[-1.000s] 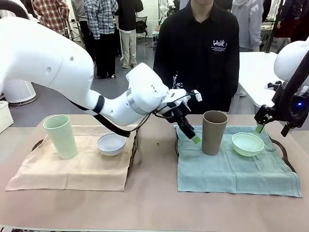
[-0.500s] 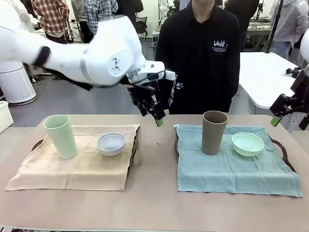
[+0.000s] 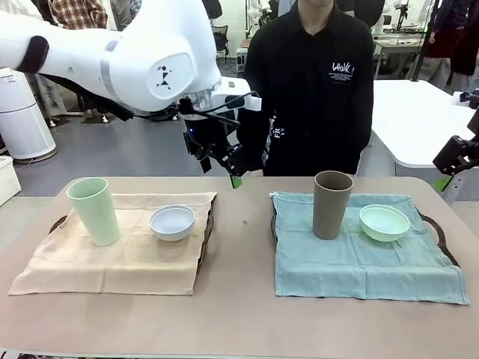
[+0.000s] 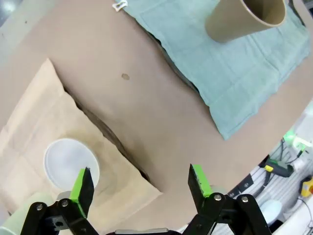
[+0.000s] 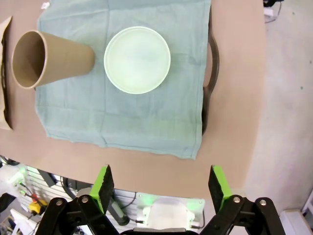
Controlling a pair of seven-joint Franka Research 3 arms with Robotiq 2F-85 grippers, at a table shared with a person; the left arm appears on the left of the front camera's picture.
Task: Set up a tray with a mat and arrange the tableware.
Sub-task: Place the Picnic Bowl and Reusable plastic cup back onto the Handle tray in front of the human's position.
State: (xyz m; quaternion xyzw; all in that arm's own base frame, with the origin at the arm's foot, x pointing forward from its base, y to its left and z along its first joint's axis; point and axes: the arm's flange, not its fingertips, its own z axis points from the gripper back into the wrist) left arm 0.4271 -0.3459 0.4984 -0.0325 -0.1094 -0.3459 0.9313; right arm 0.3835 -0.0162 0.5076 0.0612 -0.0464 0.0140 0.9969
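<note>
Table (image 3: 239, 299): tan-brown covering, bare strip down the middle between two cloth-covered trays. Room behind: open floor, other tables, people standing far back; one person in a black top (image 3: 310, 82) stands at the far edge, centre.

Left side: beige mat (image 3: 112, 254) draped over a dark tray, whose rim shows at the mat's edges. On it the pale green cup (image 3: 94, 210), upright, mouth up, long axis vertical, toward the mat's left rear. Just right of it, apart, the white bowl (image 3: 172, 222), upright; its inside looks empty in the left wrist view (image 4: 71, 163).

Above the table's rear centre-left: left gripper (image 3: 228, 168), raised clear of the table, fingers spread wide, nothing between them (image 4: 139, 183).

Right side: teal mat (image 3: 367, 258) over a second dark tray; handle loop visible at right (image 3: 438, 239). Taupe-brown cup (image 3: 331, 204) upright at the mat's left rear, mouth up, axis vertical; interior empty in the right wrist view (image 5: 49, 58). Mint green bowl (image 3: 384, 222) just right of it, not touching, upright, empty (image 5: 137, 59).

Far right edge: right gripper (image 3: 453, 168), lifted off beyond the table's corner, fingers spread, holding nothing (image 5: 161, 186).
</note>
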